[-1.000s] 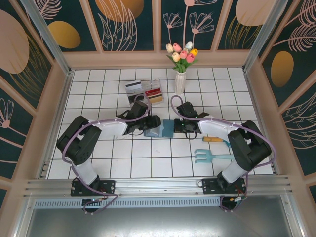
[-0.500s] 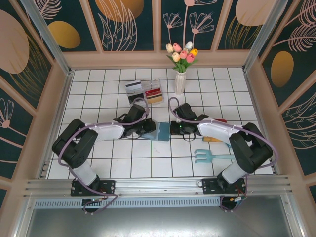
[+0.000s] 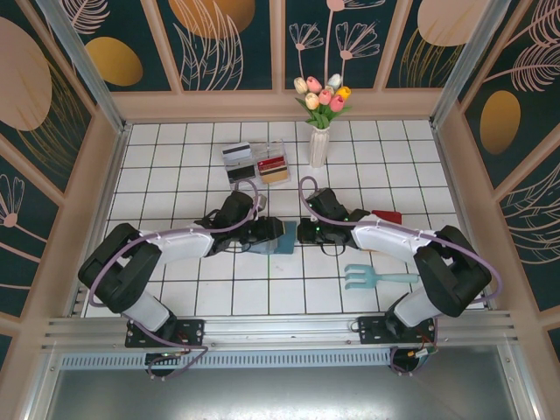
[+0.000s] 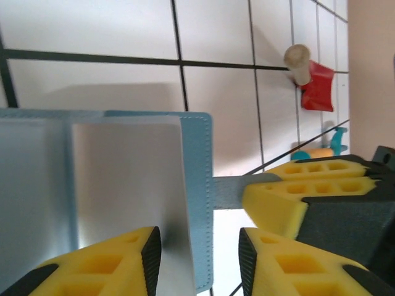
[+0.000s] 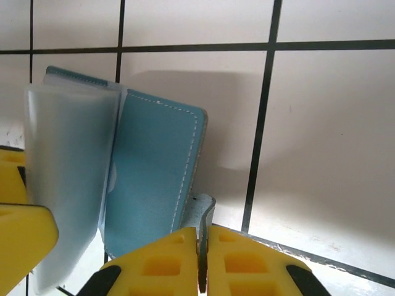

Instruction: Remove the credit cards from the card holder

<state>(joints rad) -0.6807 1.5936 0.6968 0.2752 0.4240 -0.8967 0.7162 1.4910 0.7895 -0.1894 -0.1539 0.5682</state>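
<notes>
Moved: left gripper drawn nearer the bases, jaws parted.
Right gripper: clamped on card holder flap.
Card holder: teal, white-stitched, frosted sleeve fanned.

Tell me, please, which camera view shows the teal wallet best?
The right wrist view: the wallet sits close, with its stitched cover and pale inner sleeves both plain. The left wrist view cuts the wallet off at the frame's edge; the top view shows the wallet small and partly hidden.
</notes>
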